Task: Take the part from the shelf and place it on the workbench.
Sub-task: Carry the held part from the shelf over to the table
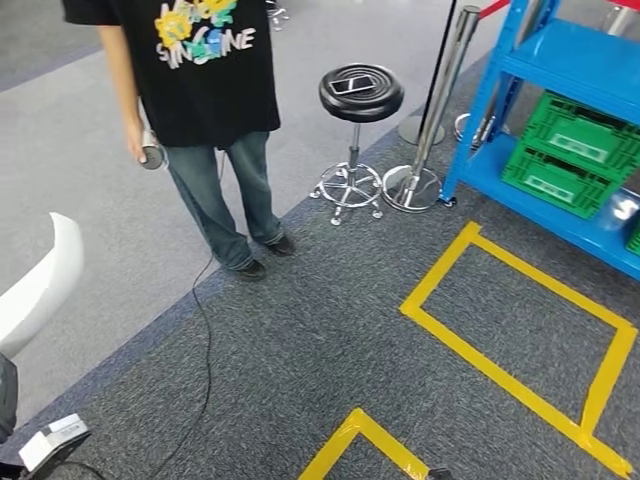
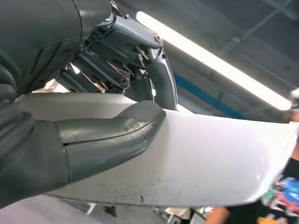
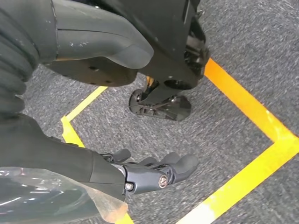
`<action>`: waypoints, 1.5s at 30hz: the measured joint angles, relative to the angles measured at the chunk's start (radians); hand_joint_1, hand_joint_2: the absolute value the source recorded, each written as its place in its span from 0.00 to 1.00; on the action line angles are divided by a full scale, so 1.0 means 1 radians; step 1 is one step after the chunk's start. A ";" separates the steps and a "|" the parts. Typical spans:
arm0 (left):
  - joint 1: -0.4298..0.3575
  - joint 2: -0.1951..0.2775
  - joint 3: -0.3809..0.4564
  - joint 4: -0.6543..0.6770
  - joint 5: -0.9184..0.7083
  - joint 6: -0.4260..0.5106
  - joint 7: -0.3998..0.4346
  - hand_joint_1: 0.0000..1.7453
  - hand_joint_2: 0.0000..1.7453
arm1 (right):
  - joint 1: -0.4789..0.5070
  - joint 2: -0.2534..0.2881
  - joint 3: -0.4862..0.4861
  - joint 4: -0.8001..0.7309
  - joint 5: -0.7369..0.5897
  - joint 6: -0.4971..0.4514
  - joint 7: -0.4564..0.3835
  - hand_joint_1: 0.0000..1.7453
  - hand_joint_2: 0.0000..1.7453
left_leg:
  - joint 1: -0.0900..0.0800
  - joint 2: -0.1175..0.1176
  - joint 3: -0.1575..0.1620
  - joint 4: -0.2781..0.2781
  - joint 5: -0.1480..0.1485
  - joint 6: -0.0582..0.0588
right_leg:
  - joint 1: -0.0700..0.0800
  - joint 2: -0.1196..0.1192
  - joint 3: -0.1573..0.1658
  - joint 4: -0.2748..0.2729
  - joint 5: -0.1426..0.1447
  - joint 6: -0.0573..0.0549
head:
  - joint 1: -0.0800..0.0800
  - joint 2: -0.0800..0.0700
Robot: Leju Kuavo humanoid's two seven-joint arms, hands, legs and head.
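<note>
A robot looks down at a grey carpeted floor [image 1: 317,340] marked with yellow tape [image 1: 521,385] in rectangular outlines. At the left edge of the head view, the curved end of a white moulded part [image 1: 41,280] rises into the frame. In the left wrist view this same white part [image 2: 211,163] runs as a long, smooth panel across the picture, with a few dark specks near one edge. The left hand [image 2: 105,121] grips it: the thick grey thumb [image 2: 112,135] lies flat against the panel's face, and the darker fingers [image 2: 105,70] curl over its far side, so the part is clamped between them.

The right hand [image 3: 141,172] hangs above the carpet, close to a corner of yellow tape [image 3: 246,107]. Its fingers [image 3: 176,165] are stretched out and only gently bent, and nothing is held in them.

Ahead, a person in a black printed T-shirt and jeans [image 1: 204,120] stands near the boundary between carpet and pale smooth floor, holding a small device [image 1: 153,155] from which a black cable [image 1: 204,340] trails across the carpet. To the right of the person stands a black round stool [image 1: 361,95] on a chrome base, with a phone lying on its seat. Beside it is a chrome barrier post [image 1: 438,110]. At the far right, a blue metal shelf [image 1: 558,70] holds green plastic crates [image 1: 577,150]
</note>
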 joint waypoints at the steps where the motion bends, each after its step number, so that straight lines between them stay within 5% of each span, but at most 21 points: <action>1: -0.002 0.001 0.000 0.002 0.000 0.000 0.001 1.00 1.00 | -0.002 0.000 0.000 0.000 -0.001 0.000 0.000 0.00 1.00 | 0.001 -0.012 -0.001 -0.003 0.002 0.007 | -0.001 -0.006 0.006 -0.002 -0.002 0.006 | 0.001 0.000; 4: -0.016 0.005 -0.011 0.008 -0.006 0.000 0.007 1.00 1.00 | -0.006 0.000 0.000 0.000 -0.008 0.000 -0.002 0.00 1.00 | 0.006 -0.041 -0.001 -0.011 0.012 0.027 | -0.005 0.057 -0.020 0.069 -0.052 0.019 | 0.006 0.000; 6: -0.032 0.008 -0.026 0.016 -0.008 0.000 0.013 1.00 1.00 | -0.003 0.000 0.000 0.000 -0.012 0.000 -0.003 0.00 1.00 | 0.006 -0.063 -0.004 -0.011 0.015 0.033 | -0.006 0.106 -0.087 0.204 -0.117 0.020 | 0.010 0.000; 8: -0.042 0.011 -0.040 0.026 -0.010 0.000 0.018 1.00 1.00 | 0.003 0.000 0.000 0.000 -0.016 0.000 -0.003 0.00 1.00 | 0.004 -0.089 -0.005 -0.010 0.015 0.034 | -0.006 0.117 -0.139 0.290 -0.131 0.018 | 0.011 0.000; 10: -0.052 0.015 -0.053 0.034 -0.013 0.000 0.019 1.00 1.00 | 0.005 0.000 0.000 0.000 -0.019 -0.001 -0.003 0.00 1.00 | 0.003 -0.117 -0.004 -0.009 0.015 0.034 | -0.006 0.127 -0.125 0.229 -0.070 0.012 | 0.012 0.000; 12: -0.065 0.018 -0.066 0.041 -0.017 0.000 0.023 1.00 1.00 | 0.006 -0.002 0.000 0.000 -0.022 -0.001 -0.004 0.00 1.00 | 0.002 -0.142 -0.005 -0.006 0.014 0.031 | -0.008 0.178 -0.070 0.090 0.004 0.001 | 0.011 0.000; 14: -0.080 0.023 -0.079 0.049 -0.020 0.000 0.034 1.00 1.00 | 0.007 -0.004 -0.001 0.001 -0.026 -0.001 -0.007 0.00 1.00 | 0.005 -0.166 -0.012 -0.003 0.016 0.021 | -0.008 0.217 -0.037 0.013 0.028 -0.003 | 0.012 0.000; 17: -0.094 0.033 -0.096 0.060 -0.027 0.000 0.049 1.00 1.00 | 0.006 -0.005 -0.001 0.001 -0.028 0.004 -0.033 0.00 1.00 | 0.010 -0.190 -0.023 0.000 0.020 0.000 | -0.006 0.189 -0.022 -0.003 0.031 -0.010 | 0.011 0.000; 19: -0.106 0.038 -0.106 0.065 -0.035 0.000 0.053 1.00 1.00 | 0.007 -0.007 -0.002 0.001 -0.025 0.014 -0.077 0.00 1.00 | 0.008 -0.145 -0.048 0.051 -0.011 -0.008 | -0.010 0.157 -0.013 -0.015 0.037 -0.018 | 0.006 0.000; 21: -0.118 0.041 -0.117 0.069 -0.040 0.000 0.053 1.00 1.00 | 0.010 -0.008 -0.002 0.002 -0.021 0.026 -0.131 0.00 1.00 | 0.010 -0.086 -0.106 0.173 -0.072 -0.016 | -0.008 0.125 -0.008 -0.017 0.034 -0.023 | 0.001 0.000; 23: -0.121 0.041 -0.124 0.071 -0.043 0.000 0.053 1.00 1.00 | 0.011 -0.009 -0.001 0.002 -0.019 0.034 -0.177 0.00 1.00 | 0.015 -0.067 -0.152 0.267 -0.100 -0.023 | -0.007 0.094 -0.005 -0.017 0.029 -0.023 | 0.001 0.000; 25: -0.121 0.041 -0.127 0.073 -0.045 0.000 0.053 1.00 1.00 | 0.009 -0.009 -0.001 0.002 -0.017 0.038 -0.206 0.00 1.00 | 0.021 -0.059 -0.133 0.227 -0.060 -0.028 | -0.007 0.067 0.001 -0.017 0.023 -0.019 | 0.000 0.000; 28: -0.123 0.042 -0.132 0.073 -0.048 0.000 0.053 1.00 1.00 | 0.000 -0.012 -0.008 0.001 0.021 0.035 -0.234 0.00 1.00 | 0.019 -0.003 -0.038 0.045 0.013 -0.026 | -0.005 0.034 0.010 -0.012 0.008 -0.004 | 0.000 0.000; 30: -0.126 0.042 -0.138 0.074 -0.049 0.000 0.055 1.00 1.00 | -0.006 -0.024 -0.047 -0.022 0.163 0.009 -0.242 0.00 1.00 | 0.012 0.013 -0.023 0.011 0.009 -0.011 | -0.001 0.018 0.010 -0.013 -0.001 0.008 | 0.000 0.000; 32: -0.127 0.043 -0.143 0.073 -0.050 0.000 0.057 1.00 1.00 | 0.003 -0.036 -0.153 -0.066 0.399 -0.011 -0.244 0.00 1.00 | 0.011 -0.011 -0.023 0.009 0.009 0.006 | -0.002 0.002 0.021 -0.017 -0.008 0.020 | 0.002 0.000; 34: -0.130 0.043 -0.144 0.073 -0.051 0.000 0.058 1.00 1.00 | 0.022 -0.042 -0.302 -0.097 0.593 -0.009 -0.245 0.00 1.00 | 0.012 -0.034 -0.021 0.005 0.011 0.020 | -0.006 0.033 0.014 0.016 -0.036 0.029 | 0.005 0.000; 37: -0.136 0.043 -0.146 0.072 -0.051 0.001 0.060 1.00 1.00 | 0.041 -0.042 -0.475 -0.111 0.703 0.002 -0.243 0.00 1.00 | 0.007 -0.067 -0.022 0.003 0.011 0.034 | -0.007 0.107 -0.092 0.217 -0.125 0.027 | 0.010 0.000; 39: -0.137 0.042 -0.149 0.073 -0.051 0.001 0.065 1.00 1.00 | 0.046 -0.041 -0.547 -0.105 0.720 0.009 -0.226 0.00 1.00 | 0.001 -0.094 -0.021 0.004 0.010 0.038 | -0.005 0.117 -0.151 0.299 -0.130 0.020 | 0.012 0.000; 41: -0.138 0.042 -0.151 0.073 -0.050 0.000 0.069 1.00 1.00 | 0.047 -0.041 -0.598 -0.090 0.723 0.016 -0.203 0.00 1.00 | -0.003 -0.124 -0.017 0.004 0.009 0.038 | -0.002 0.129 -0.138 0.226 -0.056 0.007 | 0.013 0.000; 43: -0.141 0.042 -0.153 0.073 -0.050 0.000 0.069 1.00 1.00 | 0.048 -0.041 -0.633 -0.077 0.723 0.020 -0.191 0.00 1.00 | -0.004 -0.150 -0.015 0.005 0.007 0.036 | 0.000 0.173 -0.089 0.089 0.019 -0.007 | 0.012 0.000; 45: -0.143 0.043 -0.156 0.073 -0.050 0.001 0.069 1.00 1.00 | 0.046 -0.040 -0.657 -0.067 0.723 0.022 -0.187 0.00 1.00 | -0.002 -0.172 -0.020 0.006 0.008 0.028 | 0.001 0.200 -0.057 0.020 0.037 -0.011 | 0.013 0.000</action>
